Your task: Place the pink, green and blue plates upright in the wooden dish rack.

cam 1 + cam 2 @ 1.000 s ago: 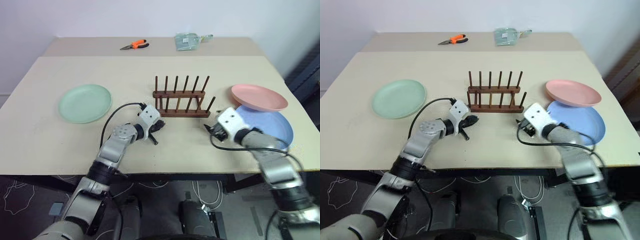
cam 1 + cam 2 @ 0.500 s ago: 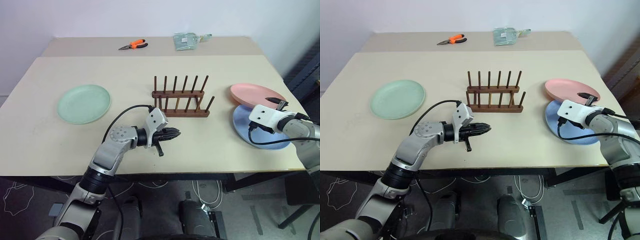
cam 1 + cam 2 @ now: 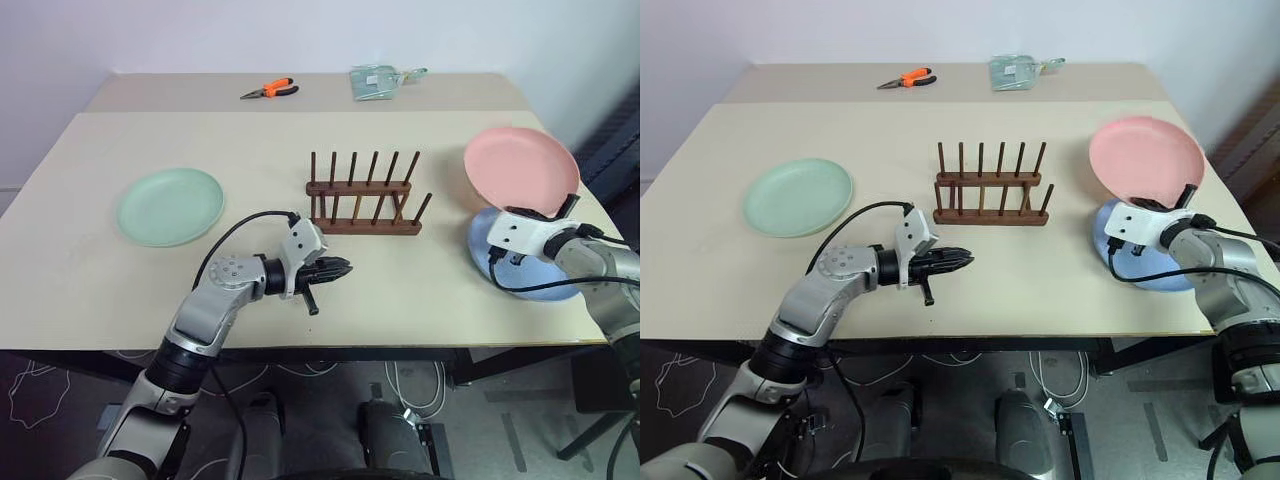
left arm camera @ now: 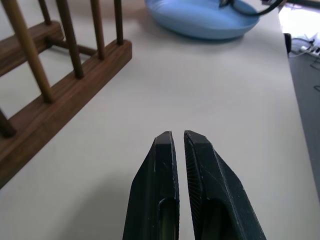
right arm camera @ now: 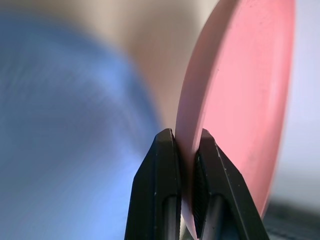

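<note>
The right gripper (image 5: pixel 186 150) pinches the rim of the round salmon-pink matte plate (image 3: pixel 520 168) between its two black fingers (image 5: pixel 161 165), so that the plate stands tilted up on edge above them. Just beneath the fingers lies the round light-blue matte plate (image 3: pixel 520 285), flat on the beige tabletop (image 3: pixel 420 290). The left gripper (image 4: pixel 178 145) hovers over bare tabletop with its fingers pressed together on nothing; the small dark-brown wooden dish rack (image 3: pixel 363 205) stands a little beyond and to one side of the fingertips. The round pale mint-green plate (image 3: pixel 170 205) lies flat, well apart from both grippers, on the far side of the rack from the pink plate. All slots between the rack's pegs are empty, so the task appears to be at its first placement.

The step in hand is judged to be carrying the pink plate to the rack. To do it well, the pinch on the rim should stay firm, since a shallow plate held at one edge may pivot. The plate's face should be turned parallel to the peg rows' gaps, then lowered rim-first between two peg pairs. The rack looks light and may slide if struck.
</note>
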Motion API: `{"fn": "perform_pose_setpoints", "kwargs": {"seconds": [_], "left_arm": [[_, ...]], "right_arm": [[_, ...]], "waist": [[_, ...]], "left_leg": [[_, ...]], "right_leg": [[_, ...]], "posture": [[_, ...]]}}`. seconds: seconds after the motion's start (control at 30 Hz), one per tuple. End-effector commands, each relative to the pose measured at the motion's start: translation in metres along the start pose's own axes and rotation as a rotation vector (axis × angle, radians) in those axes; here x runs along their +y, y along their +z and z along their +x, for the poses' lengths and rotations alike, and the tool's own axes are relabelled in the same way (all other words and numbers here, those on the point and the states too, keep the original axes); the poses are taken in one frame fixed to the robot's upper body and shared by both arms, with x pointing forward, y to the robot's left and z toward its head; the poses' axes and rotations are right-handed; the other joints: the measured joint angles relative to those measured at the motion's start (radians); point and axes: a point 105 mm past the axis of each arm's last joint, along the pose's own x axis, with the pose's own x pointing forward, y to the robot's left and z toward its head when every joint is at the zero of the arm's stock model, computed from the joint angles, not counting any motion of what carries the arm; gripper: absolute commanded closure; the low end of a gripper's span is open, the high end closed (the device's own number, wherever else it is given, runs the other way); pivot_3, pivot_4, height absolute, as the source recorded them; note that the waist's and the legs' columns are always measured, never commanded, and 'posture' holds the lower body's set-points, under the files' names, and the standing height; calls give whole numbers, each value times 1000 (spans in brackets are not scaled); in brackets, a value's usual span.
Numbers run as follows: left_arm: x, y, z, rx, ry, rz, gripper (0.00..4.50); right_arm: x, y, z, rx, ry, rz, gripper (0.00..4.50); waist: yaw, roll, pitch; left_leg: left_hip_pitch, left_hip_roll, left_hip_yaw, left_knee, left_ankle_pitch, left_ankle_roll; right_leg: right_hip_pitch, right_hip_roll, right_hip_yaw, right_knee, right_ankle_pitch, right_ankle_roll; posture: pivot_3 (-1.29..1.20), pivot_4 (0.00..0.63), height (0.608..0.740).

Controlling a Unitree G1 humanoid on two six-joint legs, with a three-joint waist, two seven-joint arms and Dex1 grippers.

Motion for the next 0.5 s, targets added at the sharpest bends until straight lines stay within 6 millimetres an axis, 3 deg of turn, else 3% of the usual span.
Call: {"fn": "perform_pose_setpoints", "kwargs": {"seconds": [0.03, 0.07, 0.1, 0.17, 0.3, 0.5], "left_arm": [[7, 10, -9, -41, 32, 18, 4197], [10, 8, -11, -36, 38, 17, 4197], [11, 7, -12, -32, 41, 17, 4197], [13, 5, -12, -26, 41, 19, 4197], [14, 6, -11, -30, 34, 22, 4197], [12, 9, -10, -42, 29, 22, 4197]], "right_arm": [[-69, 61, -19, -299, -237, 465, 4459], [-78, 86, -28, -460, -207, 768, 4459], [-82, 104, -37, -579, -147, 957, 4459], [-87, 138, -59, -798, 13, 1210, 4459], [-79, 157, -68, -864, 188, 1340, 4459], [-67, 153, -54, -787, 265, 1375, 4459]], "waist": [[-5, -1, 0], [-8, -1, 0], [-8, -1, 0], [2, -1, 0], [17, -1, 0], [9, -1, 1]], "left_leg": [[0, 0, 0, 0, 0, 0], [1, 1, 0, 0, 0, 0], [2, 1, -1, -1, 0, 0], [2, 1, -2, -1, 0, 0], [-1, 0, -2, 1, 0, 1], [-2, 1, -1, 1, 0, 1]], "right_leg": [[0, 0, 0, 0, 0, 0], [1, 1, 0, 0, 0, 0], [1, 2, 0, 1, 0, 0], [2, 2, -1, 2, 0, 1], [3, 1, -1, 0, 0, 0], [0, 1, -1, -1, 0, -2]], "posture": [[0, 150, 740], [0, 150, 740], [0, 150, 740], [0, 150, 740], [0, 150, 740], [0, 150, 740]]}}
